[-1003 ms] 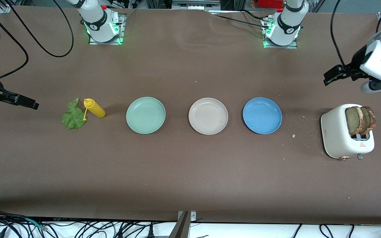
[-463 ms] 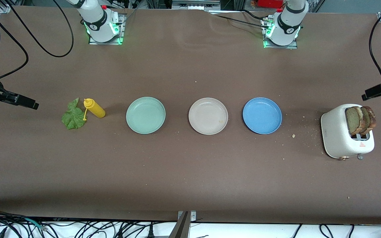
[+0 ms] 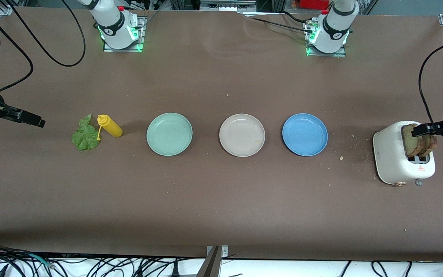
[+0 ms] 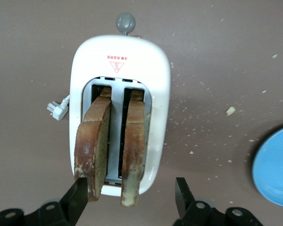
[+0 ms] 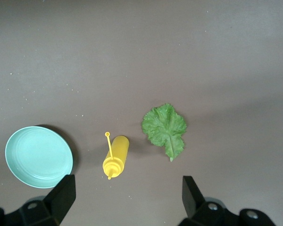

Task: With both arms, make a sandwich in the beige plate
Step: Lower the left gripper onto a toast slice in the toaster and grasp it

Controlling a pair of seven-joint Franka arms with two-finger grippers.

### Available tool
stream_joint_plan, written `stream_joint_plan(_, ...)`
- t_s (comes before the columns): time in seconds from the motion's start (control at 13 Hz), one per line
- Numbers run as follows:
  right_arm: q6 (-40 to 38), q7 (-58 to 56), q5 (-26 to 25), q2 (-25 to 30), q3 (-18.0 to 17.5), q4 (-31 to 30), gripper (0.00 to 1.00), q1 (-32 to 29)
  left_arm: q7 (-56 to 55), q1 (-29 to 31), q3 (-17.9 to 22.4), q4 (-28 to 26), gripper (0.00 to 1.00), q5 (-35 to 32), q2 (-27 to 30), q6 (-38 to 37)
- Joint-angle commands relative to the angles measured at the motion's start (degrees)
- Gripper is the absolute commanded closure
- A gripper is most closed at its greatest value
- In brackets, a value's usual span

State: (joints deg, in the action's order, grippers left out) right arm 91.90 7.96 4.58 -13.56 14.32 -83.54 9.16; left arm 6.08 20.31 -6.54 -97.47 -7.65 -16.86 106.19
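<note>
Left gripper (image 4: 130, 200) over the toaster (image 4: 120, 101), fingers (image 4: 78, 197) spread and straddling both toast slices (image 4: 111, 146), gripping nothing yet; in the front view the left gripper (image 3: 423, 129) sits at the slices' top edge. Right gripper (image 5: 127, 197) waits in the air above the counter (image 3: 221, 200) at the right arm's end, fingers (image 5: 63, 190) wide apart and empty, looking down on the lettuce leaf (image 5: 164, 128) and yellow squeeze bottle (image 5: 116, 155). Toast judged light, stiff but crumbly: pinch one slice flat across its faces near the crusted top, gently. Lettuce judged limp and thin: take it at the stem rib. Both toaster slots hold one slice each, standing well proud. Beige plate (image 3: 242, 135) empty, between the mint-green plate (image 3: 169, 134) and blue plate (image 3: 305, 134), both also empty. Sandwich not yet begun; crumbs lie on the counter beside the toaster.
</note>
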Motion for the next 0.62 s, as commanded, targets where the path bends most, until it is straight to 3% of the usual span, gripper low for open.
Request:
stream_joint_plan(0.0,-0.1,0.6,0.3,1.5,0.1,-1.4,0.00,0.2,0.2,0.1,-0.7,-0.8,0.24,-2.5,-0.8,1.7)
stream_joint_plan(0.39,-0.1,0.2,0.4,1.5,0.2,-1.4,0.00,0.2,0.1,-0.3,-1.0,-0.9,0.26,-2.5,-0.8,2.5)
stream_joint_plan(0.54,-0.1,0.1,0.4,1.5,0.2,-1.5,0.00,0.2,0.2,-0.4,-1.0,-0.9,0.32,-2.7,-1.0,2.5)
